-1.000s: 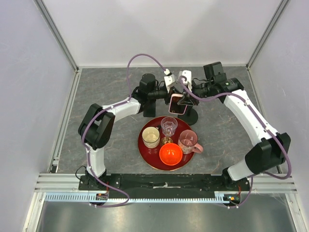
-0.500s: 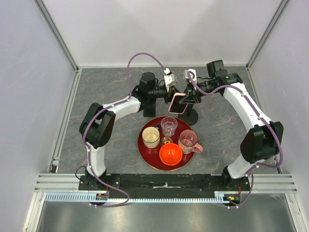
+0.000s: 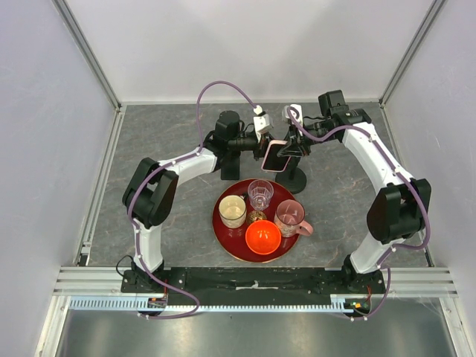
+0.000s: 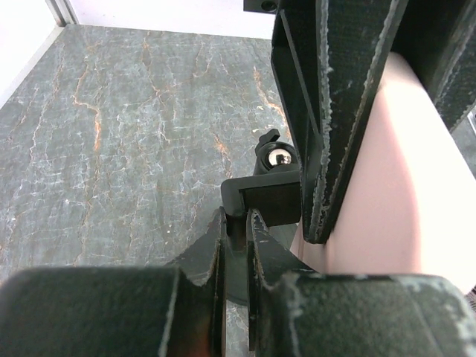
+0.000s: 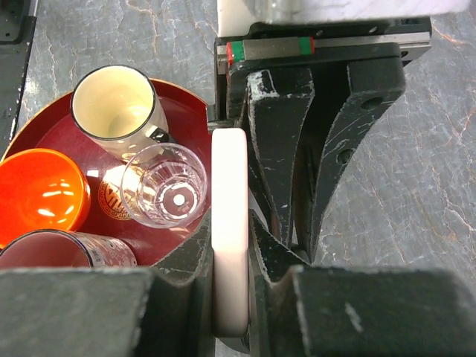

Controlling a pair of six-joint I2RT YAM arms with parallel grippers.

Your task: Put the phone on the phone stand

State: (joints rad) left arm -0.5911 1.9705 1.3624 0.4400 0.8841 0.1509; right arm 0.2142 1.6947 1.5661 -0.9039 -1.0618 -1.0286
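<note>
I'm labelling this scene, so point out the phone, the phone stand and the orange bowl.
the phone (image 3: 277, 156), top view, dark face
the phone stand (image 3: 294, 181), top view, round base
the orange bowl (image 3: 262, 238), top view, inner bottom

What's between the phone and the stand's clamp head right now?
One finger of the right gripper, which grips the phone. In the left wrist view that finger stands between the phone's pink side and the phone stand's clamp head.

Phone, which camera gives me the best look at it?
The top external view: it shows most of the phone, dark screen and pink rim, tilted. The left wrist view catches only part of its pink back; the right wrist view sees just one thin edge, pinched in the right gripper.
</note>
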